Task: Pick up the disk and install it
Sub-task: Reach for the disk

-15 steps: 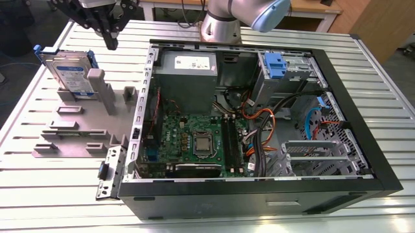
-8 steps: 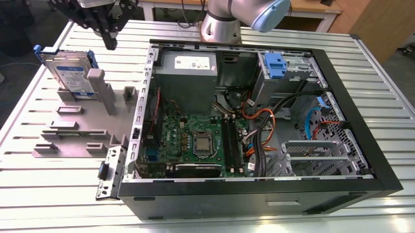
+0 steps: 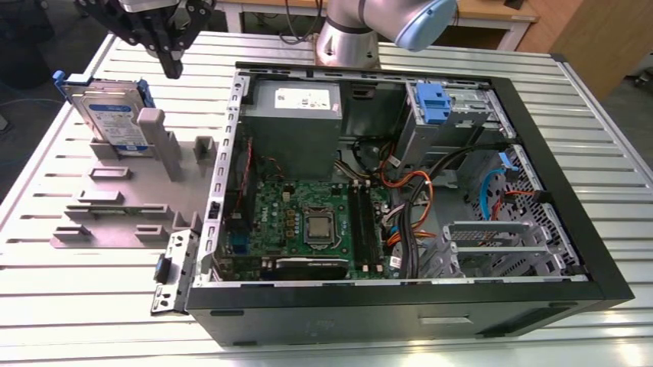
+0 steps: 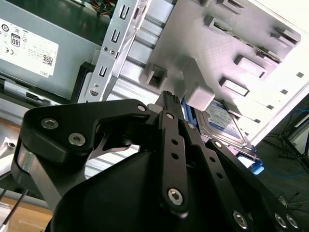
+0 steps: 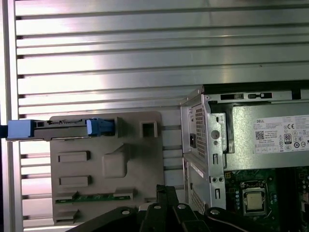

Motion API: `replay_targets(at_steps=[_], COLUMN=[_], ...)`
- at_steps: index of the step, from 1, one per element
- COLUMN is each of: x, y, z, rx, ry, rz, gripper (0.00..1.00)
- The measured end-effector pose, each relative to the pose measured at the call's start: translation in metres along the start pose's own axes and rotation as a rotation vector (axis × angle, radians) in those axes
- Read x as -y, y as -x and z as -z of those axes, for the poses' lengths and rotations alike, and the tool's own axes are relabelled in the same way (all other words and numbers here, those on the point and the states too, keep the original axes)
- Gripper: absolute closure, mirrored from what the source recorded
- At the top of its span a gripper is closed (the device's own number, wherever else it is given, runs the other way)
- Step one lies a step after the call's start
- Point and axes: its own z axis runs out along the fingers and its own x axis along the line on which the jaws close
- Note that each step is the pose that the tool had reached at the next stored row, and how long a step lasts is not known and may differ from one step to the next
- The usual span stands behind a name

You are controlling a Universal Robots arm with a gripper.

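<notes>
Blue-framed disk (image 3: 110,118), one, upright on one grey fixture (image 3: 122,206); one black claw (image 3: 173,70) nearby, closed, empty.

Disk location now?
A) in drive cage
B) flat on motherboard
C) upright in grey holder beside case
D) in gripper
C: the disk stands on edge in the grey holder outside the case, with the gripper above and apart from it.
</notes>
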Motion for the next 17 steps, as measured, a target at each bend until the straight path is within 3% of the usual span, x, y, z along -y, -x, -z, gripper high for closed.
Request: replay_targets(at_steps=[17], x=[0.0003], y=[-0.0034], z=[0.0], rx=[0.0], ry=[0.0], rz=[0.0], gripper=[0.89])
